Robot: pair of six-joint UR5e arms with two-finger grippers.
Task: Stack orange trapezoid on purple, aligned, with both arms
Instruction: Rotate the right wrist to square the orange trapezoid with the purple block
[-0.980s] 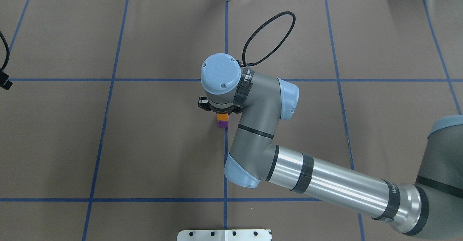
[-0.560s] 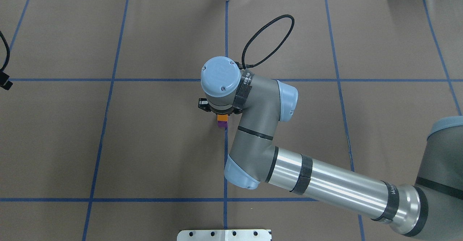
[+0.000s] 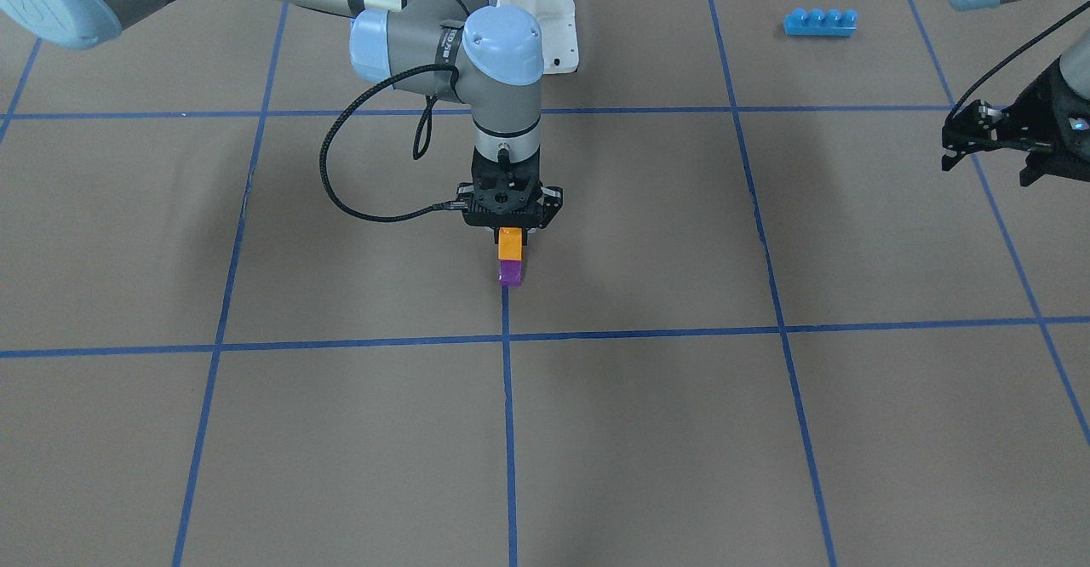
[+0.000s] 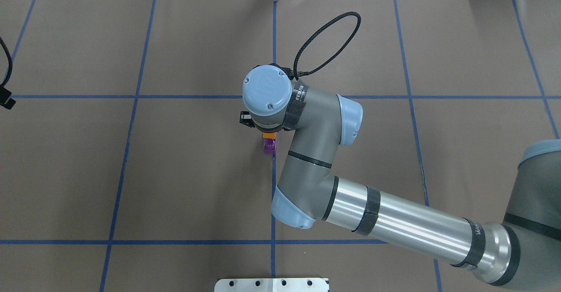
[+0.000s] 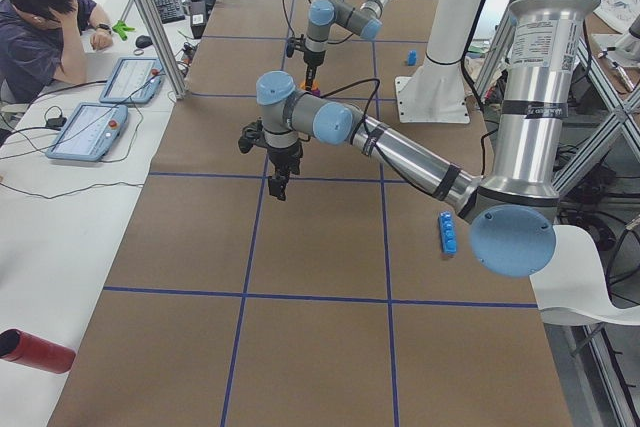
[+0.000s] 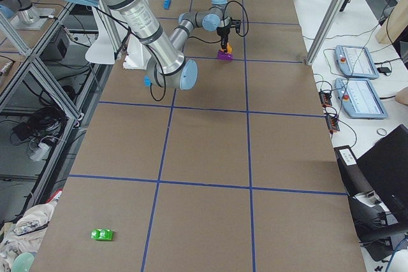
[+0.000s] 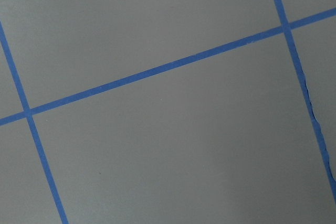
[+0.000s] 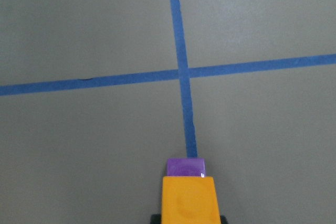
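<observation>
My right gripper [image 3: 509, 225] points straight down at the table's middle and is shut on the orange trapezoid [image 3: 510, 243]. The orange brick hangs directly over the purple brick [image 3: 511, 274], which rests on the brown mat. I cannot tell if they touch or a thin gap remains. In the right wrist view the orange [image 8: 189, 200] fills the bottom and the purple [image 8: 185, 166] peeks out beyond it. In the overhead view the wrist hides most of the orange [image 4: 271, 135]; the purple [image 4: 269, 146] shows. My left gripper [image 3: 986, 171] hovers open and empty far off to the side.
A blue four-stud brick [image 3: 819, 22] lies near the robot's base on the left arm's side. A green brick [image 6: 101, 234] lies at the right end of the table. A metal plate [image 4: 271, 284] sits at the near edge. Blue tape lines grid the mat.
The right wrist rose and shifted slightly. The orange brick is now more hidden under the wrist in the overhead view and more of the purple's top shows. The left arm has not moved.
</observation>
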